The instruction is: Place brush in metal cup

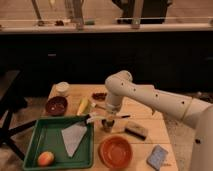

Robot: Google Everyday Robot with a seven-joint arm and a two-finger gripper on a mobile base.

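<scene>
My gripper [107, 117] hangs down from the white arm at the middle of the wooden table. It is shut on the brush [93, 119], which lies roughly level across the fingers. The brush's white end points left over the tray corner and its thin dark end [125, 116] points right. The metal cup [106, 125] stands directly under the gripper, partly hidden by it. The brush is just above the cup's rim, not inside it.
A green tray [37, 145] at front left holds a pale cloth [74, 137] and an orange fruit [46, 158]. An orange bowl [115, 151], a dark block [136, 131], a blue sponge [157, 157], a dark red bowl [56, 105], a white cup [62, 88] and a yellow item [83, 106] surround the cup.
</scene>
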